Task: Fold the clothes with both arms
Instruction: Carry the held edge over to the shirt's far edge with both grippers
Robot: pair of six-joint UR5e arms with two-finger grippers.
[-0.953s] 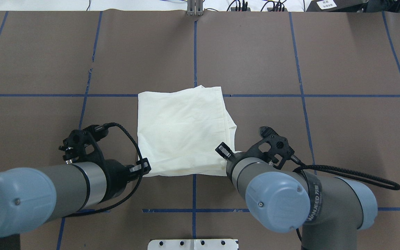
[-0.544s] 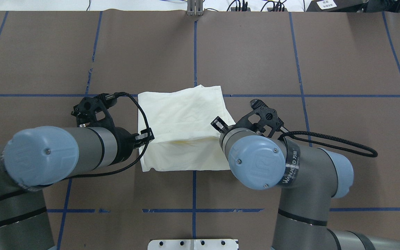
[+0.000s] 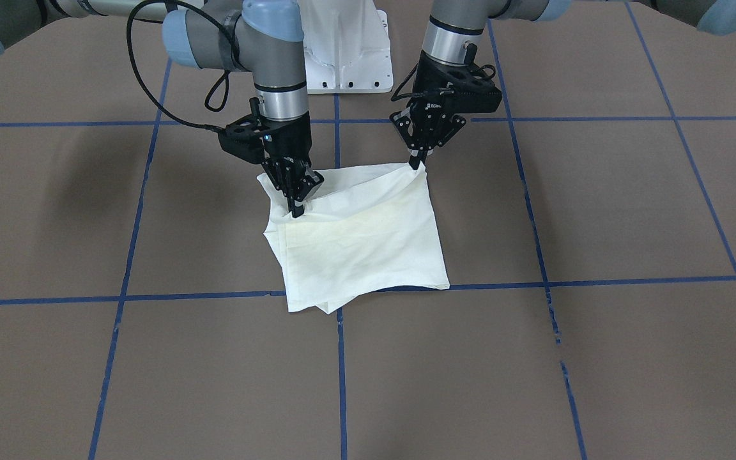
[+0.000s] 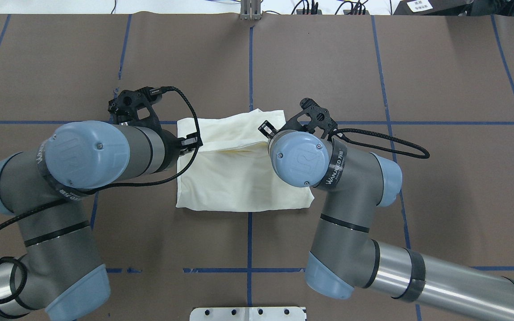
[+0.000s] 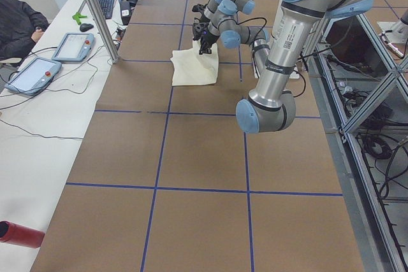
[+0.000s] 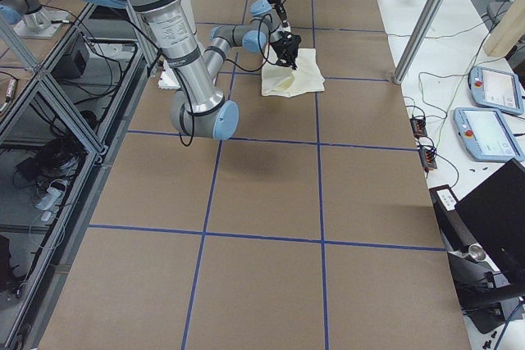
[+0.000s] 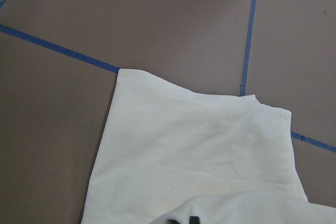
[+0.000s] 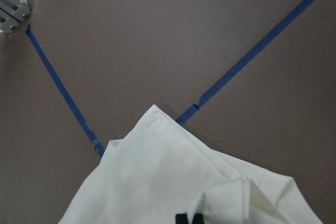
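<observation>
Table [image 4: 440, 178]: brown matte covering, marked into large squares by blue tape lines [image 4: 250, 67]; tape frayed in places. White bench [image 5: 51, 125] runs along the operators' side, carrying two teach pendants [image 5: 72, 46] and a keyboard [image 5: 106, 3]. Aluminium post [image 5: 95, 11] stands at the table's edge. Person in dark clothing [image 5: 19, 27] sits at the bench. Cable bundles [image 5: 379, 148] lie on the floor behind the table. Lighting even, shadows soft.

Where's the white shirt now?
In the overhead view the folded cream shirt lies in the middle of the table, its lifted corners pinched by the left gripper and right gripper.
</observation>
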